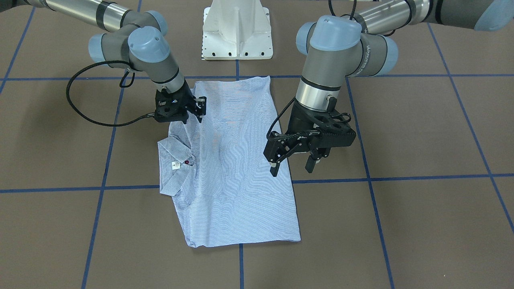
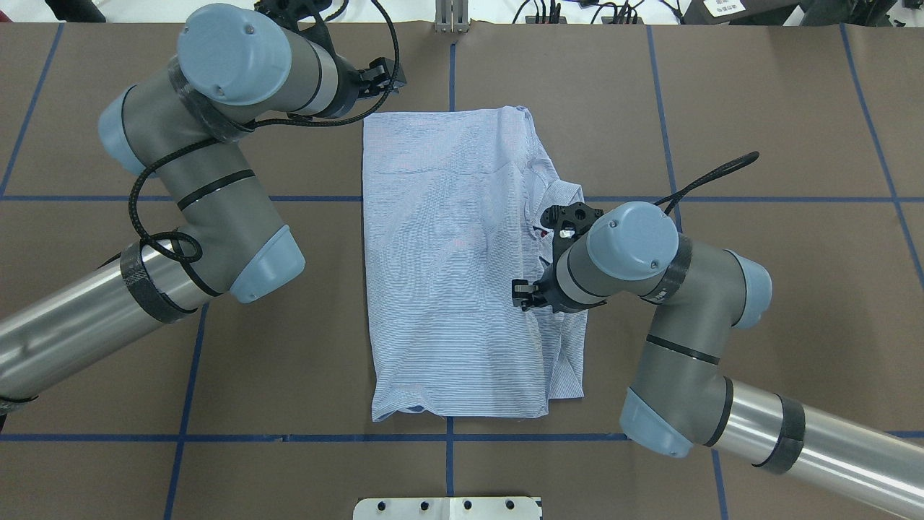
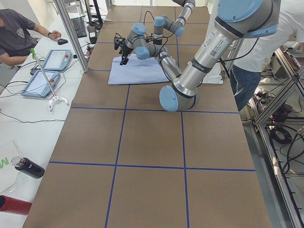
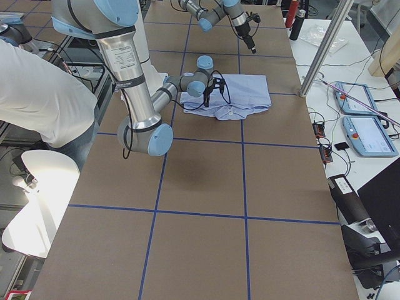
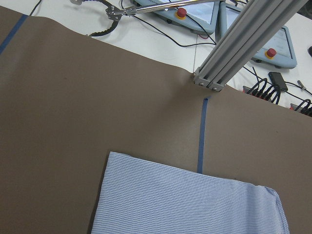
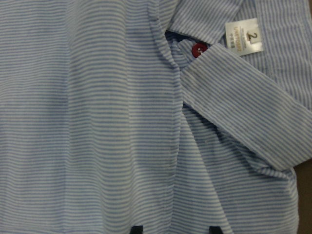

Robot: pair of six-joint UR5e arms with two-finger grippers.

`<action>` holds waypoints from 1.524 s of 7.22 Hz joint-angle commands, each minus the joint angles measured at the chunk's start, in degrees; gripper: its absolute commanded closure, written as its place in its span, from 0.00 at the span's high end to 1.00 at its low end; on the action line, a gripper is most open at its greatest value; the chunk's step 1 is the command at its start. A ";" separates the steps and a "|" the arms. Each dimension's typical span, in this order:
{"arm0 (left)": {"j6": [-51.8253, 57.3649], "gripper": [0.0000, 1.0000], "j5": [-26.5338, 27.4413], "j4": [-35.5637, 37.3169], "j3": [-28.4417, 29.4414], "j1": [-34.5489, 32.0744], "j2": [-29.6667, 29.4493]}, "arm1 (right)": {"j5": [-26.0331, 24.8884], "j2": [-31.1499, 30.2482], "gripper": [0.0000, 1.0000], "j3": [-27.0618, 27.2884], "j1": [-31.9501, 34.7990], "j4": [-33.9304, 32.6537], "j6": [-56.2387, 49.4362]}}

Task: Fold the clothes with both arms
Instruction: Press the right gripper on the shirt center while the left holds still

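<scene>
The light blue striped shirt lies folded into a rectangle on the brown table. Its collar, white neck label and a dark red button lie on the robot's right side. My right gripper is low over the shirt's right part, near the collar. Its fingertips show apart, with nothing between them. My left gripper is open and empty, raised high over the shirt's far left area. It also shows in the overhead view.
The white pedestal base stands at the robot's side of the table. An aluminium post rises at the far edge, with teach pendants and cables beyond. A seated operator and a standing person are beside the table.
</scene>
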 commanded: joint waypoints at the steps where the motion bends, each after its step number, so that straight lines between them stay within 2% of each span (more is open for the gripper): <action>1: 0.03 0.98 0.01 0.02 0.00 0.00 -0.16 | -0.20 0.73 0.55 -0.69 -0.95 0.04 0.07; 2: 0.03 0.98 0.01 0.02 -0.09 0.00 -0.25 | -0.20 0.73 0.54 -0.69 -1.13 -0.05 0.07; 3: 0.03 0.98 0.09 0.02 -0.44 0.00 -0.43 | -0.11 0.73 0.39 -0.69 -1.13 -0.05 0.07; 4: 0.03 0.97 0.09 0.02 -0.62 0.00 -0.43 | 0.06 0.73 0.17 -0.69 -1.13 -0.05 0.16; 5: 0.03 0.96 0.09 0.28 -0.70 0.00 -0.52 | 0.06 0.73 0.00 -0.69 -1.22 -0.14 0.07; 8: 0.03 0.95 0.09 0.28 -0.71 0.00 -0.43 | 0.24 0.81 0.00 -0.34 -1.40 -0.31 0.07; 11: 0.03 0.94 0.01 0.37 -1.58 0.00 -0.17 | 3.04 -0.41 0.00 5.71 0.35 -0.84 0.24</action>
